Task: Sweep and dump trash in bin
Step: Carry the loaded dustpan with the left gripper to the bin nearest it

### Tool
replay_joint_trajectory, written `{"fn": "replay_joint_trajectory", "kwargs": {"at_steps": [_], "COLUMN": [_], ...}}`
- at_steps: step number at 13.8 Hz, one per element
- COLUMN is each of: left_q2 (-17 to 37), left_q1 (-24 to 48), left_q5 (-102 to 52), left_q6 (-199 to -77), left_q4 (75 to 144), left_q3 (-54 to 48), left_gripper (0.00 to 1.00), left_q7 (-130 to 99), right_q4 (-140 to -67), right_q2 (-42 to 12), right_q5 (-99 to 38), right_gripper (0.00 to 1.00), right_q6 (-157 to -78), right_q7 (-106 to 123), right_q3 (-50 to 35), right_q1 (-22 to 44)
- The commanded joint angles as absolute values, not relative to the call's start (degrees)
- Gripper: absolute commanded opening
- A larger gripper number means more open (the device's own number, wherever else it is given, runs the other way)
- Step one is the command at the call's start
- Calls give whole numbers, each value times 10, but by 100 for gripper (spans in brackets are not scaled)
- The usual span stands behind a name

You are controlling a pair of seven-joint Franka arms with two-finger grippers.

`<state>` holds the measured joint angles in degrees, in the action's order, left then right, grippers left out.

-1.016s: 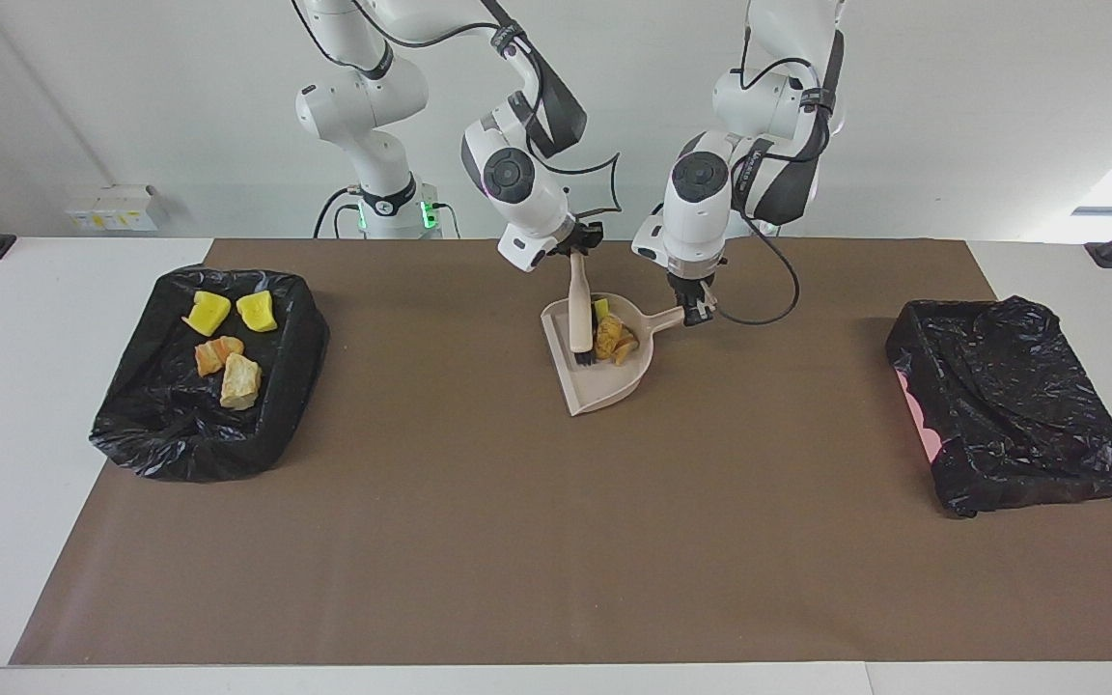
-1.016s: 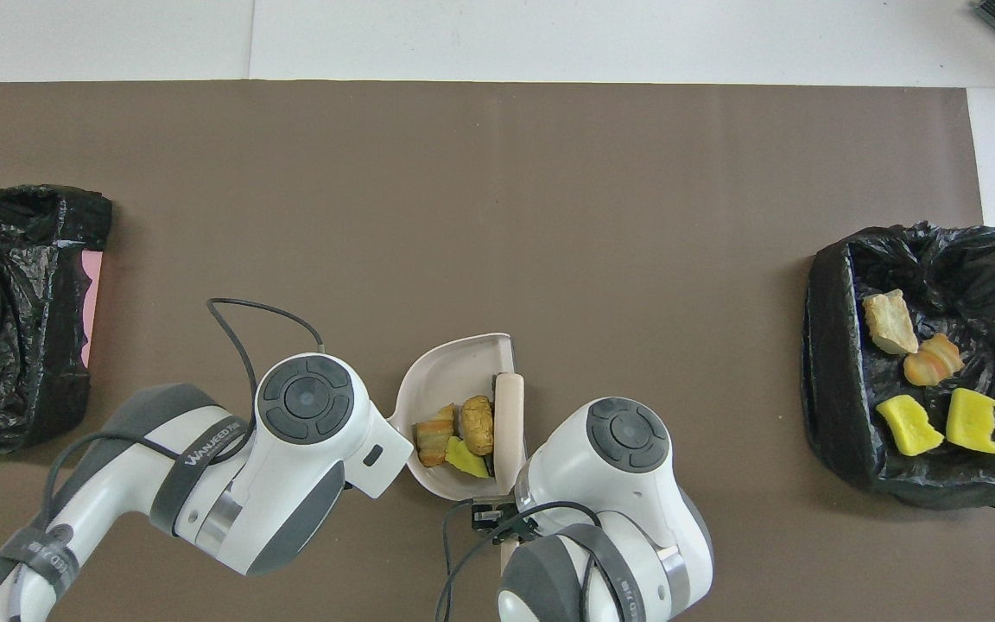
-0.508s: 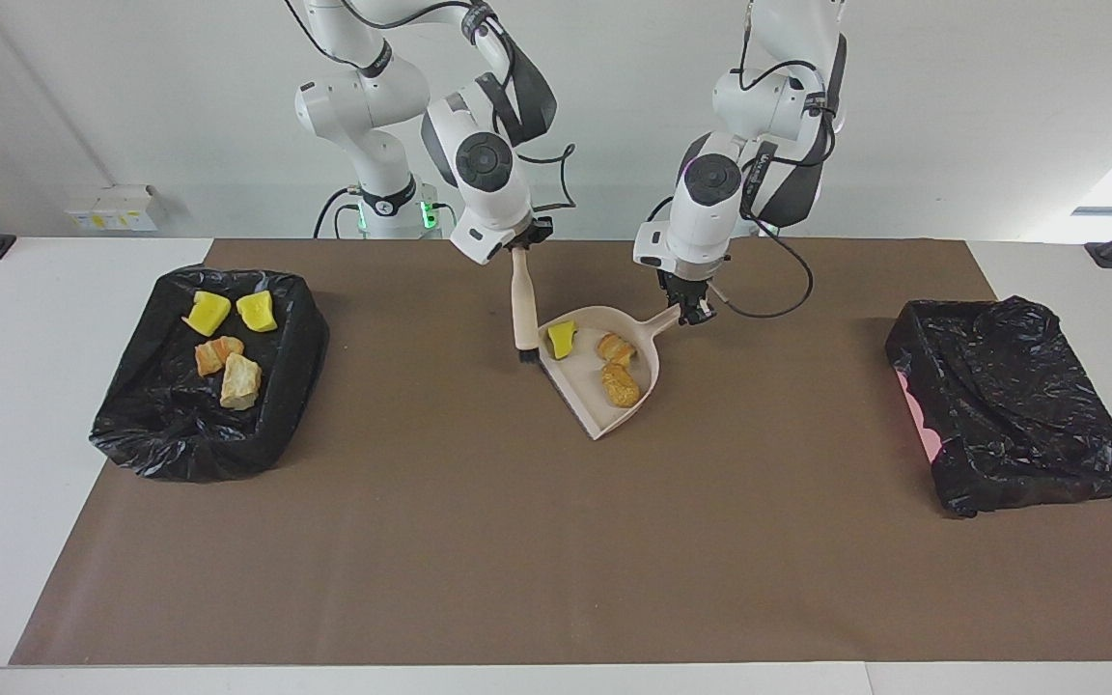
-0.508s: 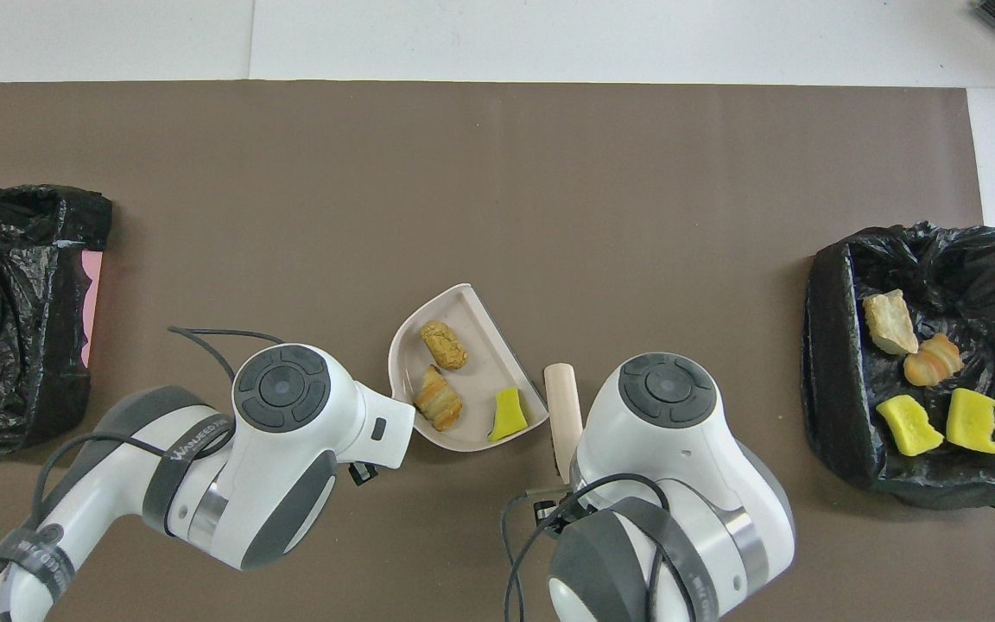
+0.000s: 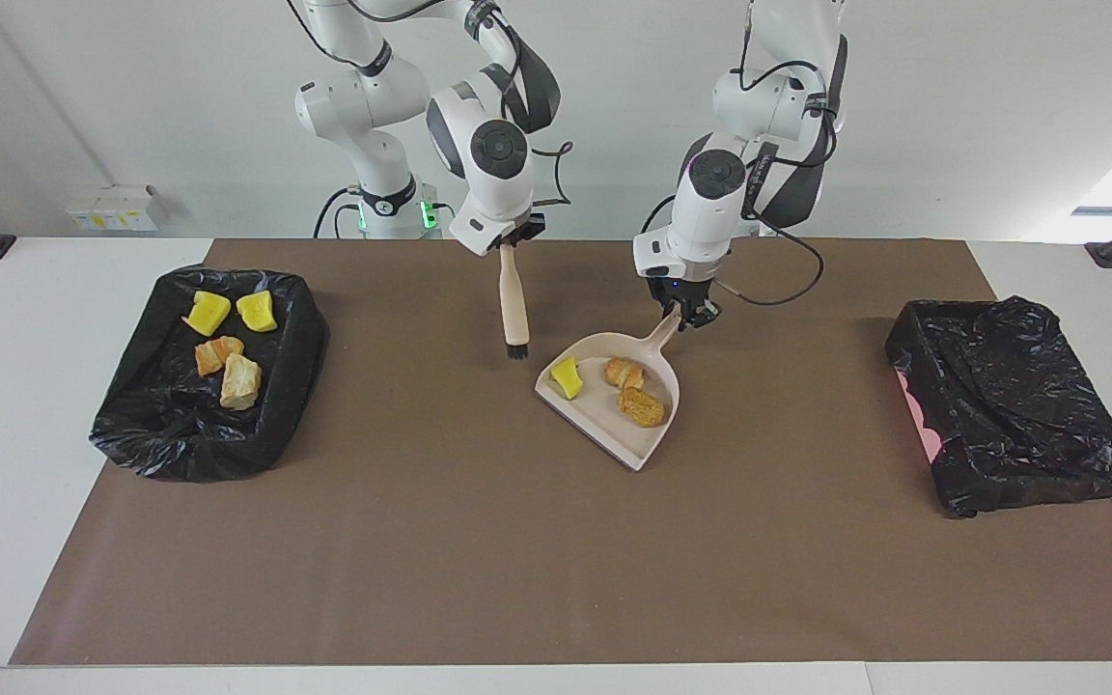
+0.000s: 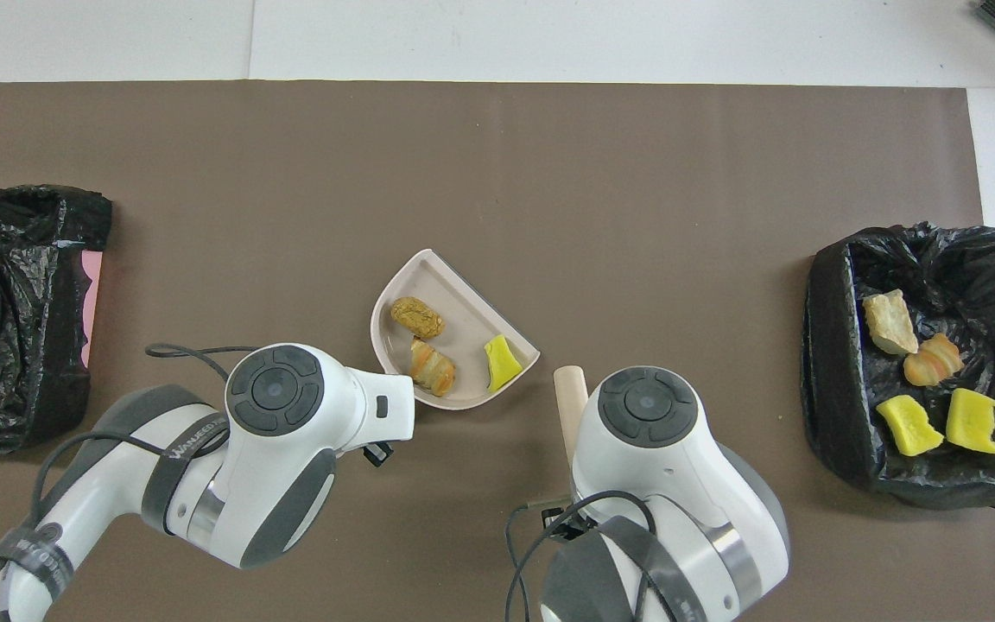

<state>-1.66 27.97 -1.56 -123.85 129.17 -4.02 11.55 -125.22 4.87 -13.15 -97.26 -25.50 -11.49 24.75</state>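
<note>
Left claw (image 5: pixel 689 316) pinches the dustpan (image 5: pixel 614 410) handle, keeping three foam chunks (image 5: pixel 628 386) level; right claw (image 5: pixel 510 241) pinches the brush (image 5: pixel 514 304), lifted clear.

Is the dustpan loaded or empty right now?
Loaded: three trash chunks lie in the dustpan, held by the left gripper.

Left arm bent at elbow, wrist angled down; left gripper (image 5: pixel 683 317) low, fingertips clamped on dustpan handle (image 5: pixel 660 334), pan hanging just below and ahead of it. Right arm folded, wrist angled down; right gripper (image 5: pixel 510 241) raised, fingertips closed on top of brush handle (image 5: pixel 514 299), brush hanging upright beneath it.
</note>
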Motion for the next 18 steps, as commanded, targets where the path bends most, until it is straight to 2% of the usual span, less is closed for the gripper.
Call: {"fn": "replay_joint_trajectory", "kwargs": {"at_steps": [1, 6, 9, 12, 16, 18], "left_q2": [-28, -47, -49, -69, -131, -140], "left_q1": [254, 178, 134, 100, 66, 67], "left_q5": [-22, -22, -22, -22, -24, -25], "left_q6": [-1235, -1184, -1058, -969, -953, -919], "left_q4": [1268, 1203, 1124, 1085, 1070, 1050], "left_q3": [-35, -33, -33, -33, -26, 3], "left_gripper": [0, 0, 0, 0, 0, 0], "left_q7": [43, -11, -45, -82, -72, -49], "right_q4": [-1286, -1282, -1239, -1174, -1171, -1172], "right_q2": [83, 83, 27, -46, -87, -105], "right_q5": [-127, -168, -184, -181, -185, -185], "right_gripper": [0, 0, 0, 0, 0, 0], "right_q6": [-1015, -1051, -1071, -1084, -1152, -1177], "right_q7": [-293, -317, -370, -417, -435, -453], "right_q3": [-121, -122, -124, -125, -125, -125], "right_q1": [270, 311, 352, 392, 426, 436]}}
